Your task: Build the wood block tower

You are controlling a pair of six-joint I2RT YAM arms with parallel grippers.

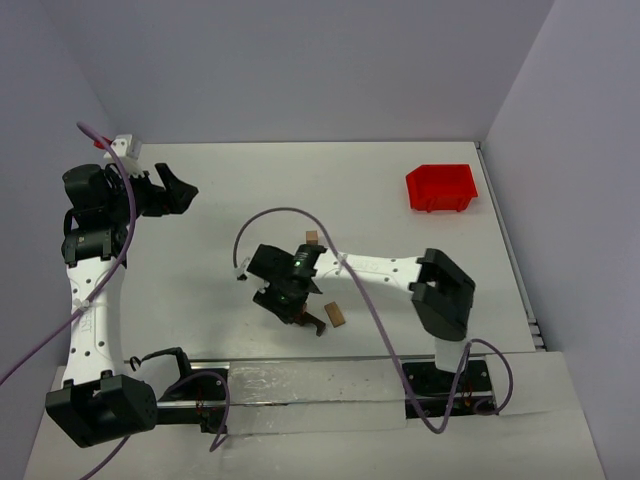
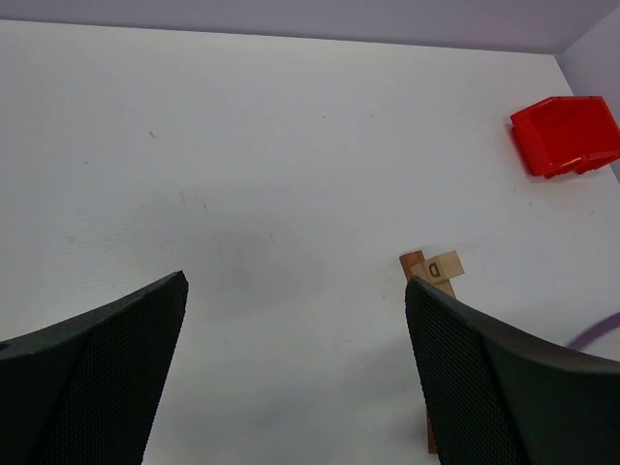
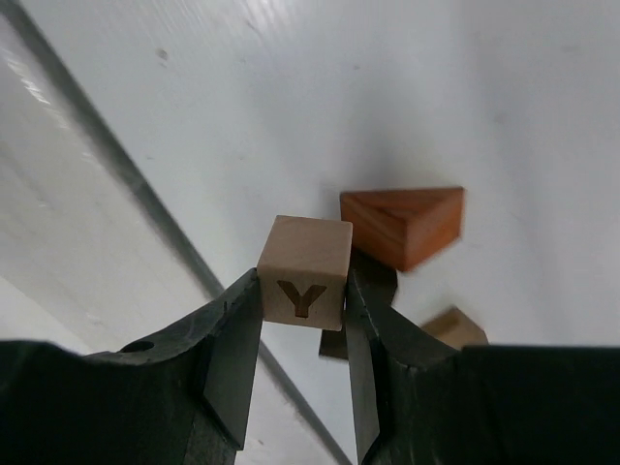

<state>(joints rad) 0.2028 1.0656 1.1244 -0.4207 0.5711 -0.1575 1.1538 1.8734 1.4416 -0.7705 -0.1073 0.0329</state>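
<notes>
Left gripper (image 1: 176, 190) is seen wide open, nothing between its fingers, at far left. Short tower of tan and reddish-brown wooden blocks (image 1: 312, 240) is placed mid-table. Just nearer, right gripper (image 3: 303, 283) is clamped on a light tan wooden cube marked Y (image 3: 308, 254), with a reddish-brown wooden wedge (image 3: 402, 225) seen beyond it. Red plastic bin (image 1: 440, 187) is set far right.

A pale tan cube (image 3: 303, 273) bore a dark brown letter Y. The wedge (image 3: 402, 225) was reddish-brown with darker grain. The bin (image 1: 441, 187) was bright red, the surface (image 1: 250, 190) white, the right tool (image 3: 302, 291) black.
</notes>
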